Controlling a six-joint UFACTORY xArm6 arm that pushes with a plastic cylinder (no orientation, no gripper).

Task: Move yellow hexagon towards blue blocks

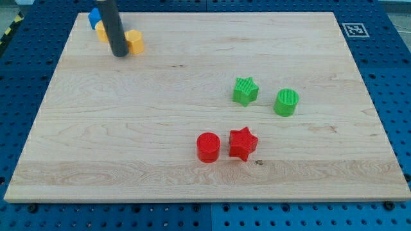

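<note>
The yellow hexagon [135, 42] lies near the board's top left corner. My tip [119, 54] rests on the board just left of it and a little below, touching or nearly touching its side. The dark rod rises from there and hides part of what lies behind. A blue block [94, 17] shows at the top left, its shape unclear, partly covered by the rod. Another yellow block [102, 31] sits just below the blue one, left of the rod, its shape unclear.
A green star [245, 90] and a green cylinder [286, 102] lie right of centre. A red cylinder [208, 147] and a red star [243, 143] lie lower in the middle. The wooden board [192, 186] sits on a blue perforated table.
</note>
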